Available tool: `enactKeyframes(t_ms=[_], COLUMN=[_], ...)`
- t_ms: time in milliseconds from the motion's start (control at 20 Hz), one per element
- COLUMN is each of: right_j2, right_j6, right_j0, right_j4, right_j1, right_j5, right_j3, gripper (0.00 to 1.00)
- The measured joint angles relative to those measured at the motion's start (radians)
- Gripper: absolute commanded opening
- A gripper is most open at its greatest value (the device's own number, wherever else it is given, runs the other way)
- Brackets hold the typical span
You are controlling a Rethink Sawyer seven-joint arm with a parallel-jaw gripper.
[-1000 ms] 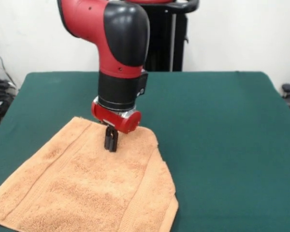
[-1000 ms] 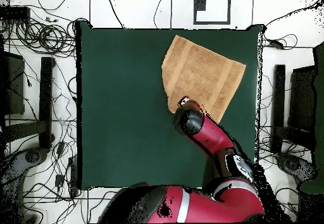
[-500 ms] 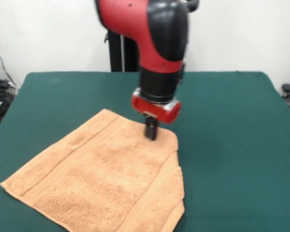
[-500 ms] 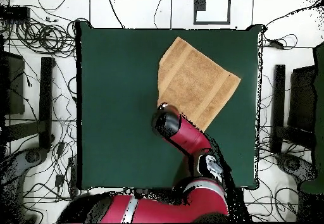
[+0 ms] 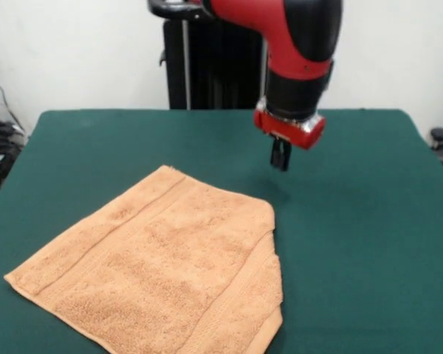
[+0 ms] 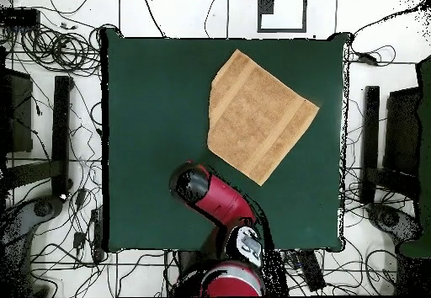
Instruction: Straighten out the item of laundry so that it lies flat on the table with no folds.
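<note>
Gripper [image 5: 280,158] raised, peach towel [image 5: 159,269] spread flat

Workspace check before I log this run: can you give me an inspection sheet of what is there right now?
Surface: dark green table, bare apart from the towel.
Job's things: peach terry towel lies spread at an angle; one side edge looks doubled over, so not fully flat.
Clutter: nothing seen on the table.
Gripper: gripper raised above bare table, apart from the towel, holding nothing; fingers shut.
Cables: tangled cables on the floor beside the table.
Surroundings: white wall behind; black stands flank the table.
</note>
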Motion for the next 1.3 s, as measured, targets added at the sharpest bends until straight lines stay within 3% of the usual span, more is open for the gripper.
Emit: enactKeyframes(t_ms=[450, 750, 1300], right_j2=[-0.068, -0.159, -0.211], right_j6=[0.0, 0.0, 0.0], right_j0=[-0.066, -0.165, -0.292], right_j4=[-0.084, -0.261, -0.449], right_j1=[-0.039, -0.042, -0.042], right_j5=[0.032, 0.082, 0.119], right_j3=[0.053, -0.009, -0.098], gripper=[0.0, 0.0, 0.0])
